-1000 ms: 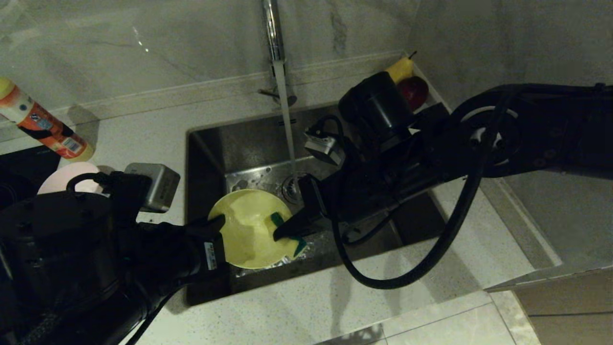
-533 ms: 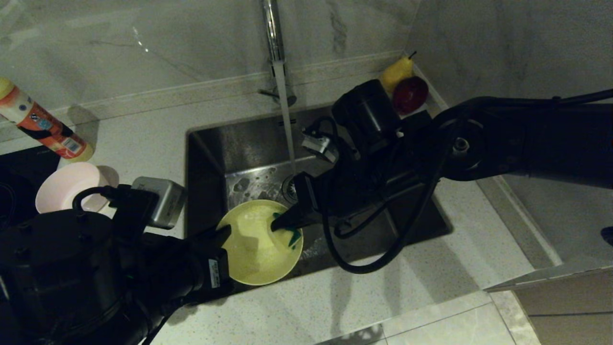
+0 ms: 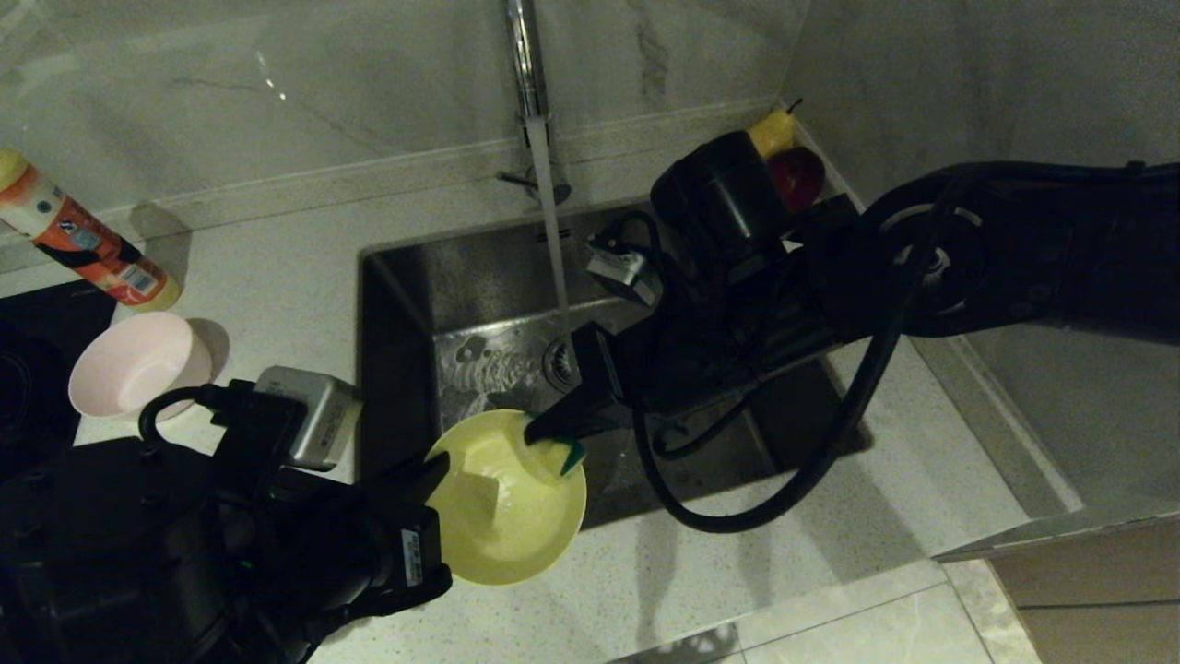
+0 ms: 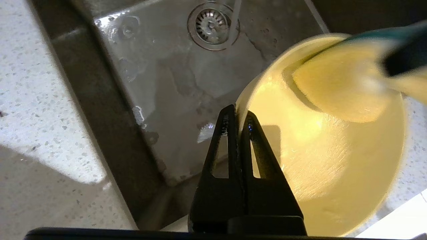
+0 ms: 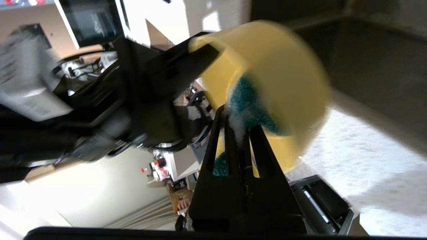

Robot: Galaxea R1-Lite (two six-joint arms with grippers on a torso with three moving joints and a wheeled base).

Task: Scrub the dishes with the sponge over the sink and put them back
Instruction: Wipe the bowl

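The smooth round yellow bowl [image 3: 507,498] is being gripped by its rim in the clenched jaws of the left gripper [image 3: 435,466], over the speckled bench [image 3: 645,590] and the sink [image 3: 442,277] edge. The green-faced sponge [image 3: 572,454] is being pinched against its rim by the right gripper [image 3: 544,429]. Beyond, water is being run from the tap [image 3: 524,55]; a pink bowl [image 3: 129,364] is being left on the bench.

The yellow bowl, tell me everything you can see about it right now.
The yellow bowl is a small round dish that looks like smooth plastic, glossy and wet-looking inside. It is held tilted over the near edge of the sink, partly above the counter, its opening facing up toward the head camera. The left gripper is shut on its rim. The right gripper presses the sponge, green face showing, against its far rim.
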